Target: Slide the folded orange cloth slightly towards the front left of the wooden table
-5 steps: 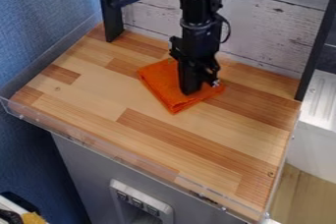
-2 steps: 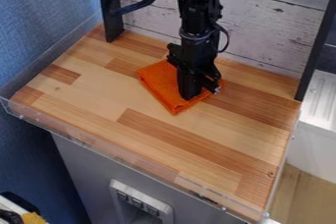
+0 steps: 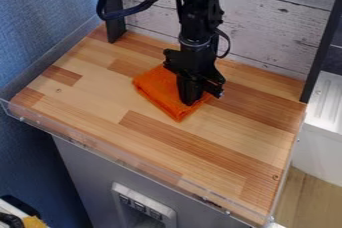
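The wooden tabletop (image 3: pixel 100 97) is made up of pale and darker brown strips. A folded orange cloth (image 3: pixel 155 91) is laid directly on it. Well in front of the cloth, the tabletop is bordered by a clear edging (image 3: pixel 40 122).

Wood-block counter (image 3: pixel 127 137), blue textured wall (image 3: pixel 40 27), whitewashed plank backdrop (image 3: pixel 274 27), grey cabinet (image 3: pixel 87 167), yellow item (image 3: pixel 33 222), perhaps a sponge

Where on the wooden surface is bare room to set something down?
The wooden surface looks bare in front, between orange cloth and clear edging; at left, toward the blue wall; and at right, toward the black post. It is crowded in back middle, where the hand is at the cloth.
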`<state>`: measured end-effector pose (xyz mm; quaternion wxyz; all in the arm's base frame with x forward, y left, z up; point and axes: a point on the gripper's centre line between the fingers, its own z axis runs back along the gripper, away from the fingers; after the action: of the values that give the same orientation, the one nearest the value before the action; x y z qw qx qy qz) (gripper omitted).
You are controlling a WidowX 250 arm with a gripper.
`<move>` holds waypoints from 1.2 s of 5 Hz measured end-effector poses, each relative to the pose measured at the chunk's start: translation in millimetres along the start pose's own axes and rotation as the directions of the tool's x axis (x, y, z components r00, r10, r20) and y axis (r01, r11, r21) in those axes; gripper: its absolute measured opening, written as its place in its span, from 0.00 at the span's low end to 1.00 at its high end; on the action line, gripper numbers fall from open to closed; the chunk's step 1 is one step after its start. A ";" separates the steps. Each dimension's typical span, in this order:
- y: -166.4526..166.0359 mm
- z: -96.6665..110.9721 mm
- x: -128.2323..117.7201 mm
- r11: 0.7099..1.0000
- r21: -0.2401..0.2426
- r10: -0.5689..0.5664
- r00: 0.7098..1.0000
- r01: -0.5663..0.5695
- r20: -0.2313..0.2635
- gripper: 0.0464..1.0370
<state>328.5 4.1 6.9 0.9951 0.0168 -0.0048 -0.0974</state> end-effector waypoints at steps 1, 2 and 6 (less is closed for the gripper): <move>-1.3 0.3 -1.6 0.999 -0.009 0.049 0.999 -0.049 0.001 0.01; -1.4 0.9 -7.5 0.995 -0.024 0.094 0.996 -0.094 0.000 0.04; -16.2 44.3 3.9 0.979 -0.036 0.198 0.979 -0.200 -0.055 0.95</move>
<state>328.6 -14.0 50.6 0.9998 -0.0018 0.0208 0.0030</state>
